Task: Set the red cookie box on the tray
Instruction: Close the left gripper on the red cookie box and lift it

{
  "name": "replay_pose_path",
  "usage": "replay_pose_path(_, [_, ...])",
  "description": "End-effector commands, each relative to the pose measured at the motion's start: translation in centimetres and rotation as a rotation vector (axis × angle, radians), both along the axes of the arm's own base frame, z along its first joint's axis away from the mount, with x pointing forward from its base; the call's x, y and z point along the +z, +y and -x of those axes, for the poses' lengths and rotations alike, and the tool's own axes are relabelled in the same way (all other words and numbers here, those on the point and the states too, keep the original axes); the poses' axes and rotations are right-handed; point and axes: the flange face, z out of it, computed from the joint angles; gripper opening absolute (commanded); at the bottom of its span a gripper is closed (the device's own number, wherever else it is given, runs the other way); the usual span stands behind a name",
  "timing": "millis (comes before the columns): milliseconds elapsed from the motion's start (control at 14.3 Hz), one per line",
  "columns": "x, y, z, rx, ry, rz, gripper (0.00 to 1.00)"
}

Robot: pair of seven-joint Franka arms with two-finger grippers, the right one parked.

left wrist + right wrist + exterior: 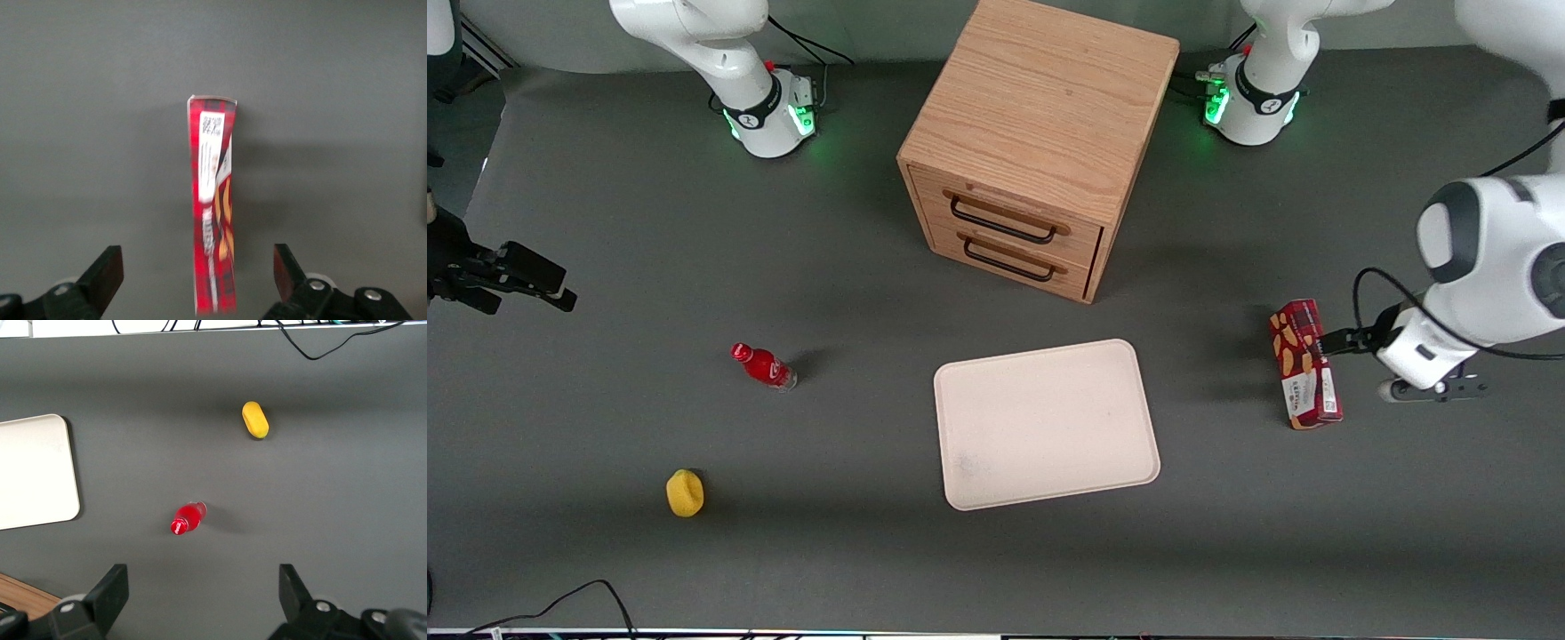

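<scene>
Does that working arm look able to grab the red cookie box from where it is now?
Probably yes. The gripper is open right by the red cookie box, its fingers still above the narrow body, and nothing lies between them on the grey table.

On my feed the table [605, 578] is covered in a matte dark grey sheet, evenly lit, with soft blurred shadows. A light oak cabinet [1040, 133] stands on it, farther from the front camera. I can see its two drawers, both shut, each with a dark bar handle [1005, 222]. A black cable [578, 600] loops at the table's near edge. A pale wall [889, 27] runs above the table.
</scene>
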Motion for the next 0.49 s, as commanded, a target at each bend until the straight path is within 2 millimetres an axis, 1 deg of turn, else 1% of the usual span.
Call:
replay_pose_path(0, [-4.9,-0.4,1.9,-0.020,-0.061,-0.004,0.92])
replay_pose_path(70, [-6.0,-0.6,1.8,-0.023,-0.064,-0.004,0.66])
replay_pose_path(140, [-6.6,-0.7,1.7,-0.024,-0.060,-0.003,0.44])
replay_pose_path(209, [-6.7,-0.6,1.7,-0.029,-0.057,-0.006,0.07])
replay_pose_path(279, [-6.6,-0.4,1.7,-0.056,-0.055,-0.012,0.00])
replay_pose_path(349, [-6.2,-0.4,1.4,-0.067,-0.052,-0.012,0.00])
replay_pose_path(419, [-5.1,-1.0,0.4,-0.048,-0.072,-0.010,0.00])
